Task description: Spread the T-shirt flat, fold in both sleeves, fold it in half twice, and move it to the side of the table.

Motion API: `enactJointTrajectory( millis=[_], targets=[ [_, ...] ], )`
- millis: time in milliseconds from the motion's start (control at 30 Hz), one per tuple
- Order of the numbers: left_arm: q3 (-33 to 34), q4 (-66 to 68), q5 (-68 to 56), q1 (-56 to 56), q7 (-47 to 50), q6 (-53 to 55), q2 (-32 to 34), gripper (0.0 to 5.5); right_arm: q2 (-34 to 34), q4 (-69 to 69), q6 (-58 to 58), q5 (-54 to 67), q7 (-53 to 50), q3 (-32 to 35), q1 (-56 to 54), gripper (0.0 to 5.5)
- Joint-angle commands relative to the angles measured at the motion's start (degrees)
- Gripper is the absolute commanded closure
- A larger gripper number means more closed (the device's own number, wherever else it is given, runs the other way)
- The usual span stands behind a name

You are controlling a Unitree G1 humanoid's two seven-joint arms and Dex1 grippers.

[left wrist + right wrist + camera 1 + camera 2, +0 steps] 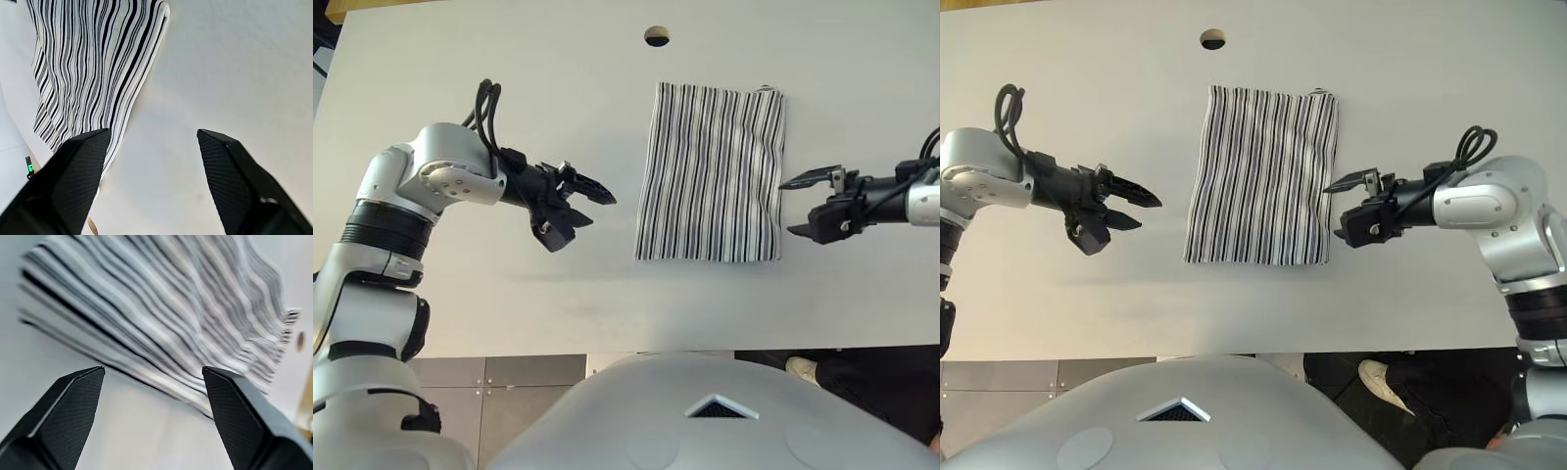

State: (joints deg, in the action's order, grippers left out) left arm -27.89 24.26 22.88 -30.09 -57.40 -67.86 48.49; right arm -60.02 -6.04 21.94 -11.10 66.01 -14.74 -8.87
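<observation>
The black-and-white striped T-shirt (713, 174) lies folded into a compact rectangle on the white table (509, 78), right of centre. My left gripper (592, 206) hangs open over bare table to the shirt's left, a short gap away. My right gripper (798, 206) is open just off the shirt's right edge, fingers pointing at it, apart from the cloth. In the left wrist view the shirt (88, 73) lies beyond the open fingers (230, 171). In the right wrist view the shirt's folded edge (161, 333) sits close ahead of the spread fingers (73, 401).
A round cable hole (657, 36) is in the table behind the shirt. The table's front edge (607, 351) runs just below both arms. A person's shoe (1386, 384) shows on the floor under the front right.
</observation>
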Motion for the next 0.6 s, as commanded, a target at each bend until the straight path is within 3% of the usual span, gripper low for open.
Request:
enactJointTrajectory(
  millis=[33,333,600],
  targets=[
    [0.5,-1.7,2.2,1.9,3.5,1.3,-0.2,2.2,-3.3,-1.0,0.2,-2.1,2.5,-0.4,0.3,1.81],
    [-1.2,1.1,3.7,-0.1,7.2,3.4,-3.1,2.2,-1.8,-0.5,0.3,-4.3,3.6,-2.1,-0.4,1.81],
    [-6.2,3.9,2.7,-0.4,3.3,6.6,-5.1,2.2,-0.3,3.4,3.3,-8.3,1.7,-3.8,-2.5,1.81]
  ],
)
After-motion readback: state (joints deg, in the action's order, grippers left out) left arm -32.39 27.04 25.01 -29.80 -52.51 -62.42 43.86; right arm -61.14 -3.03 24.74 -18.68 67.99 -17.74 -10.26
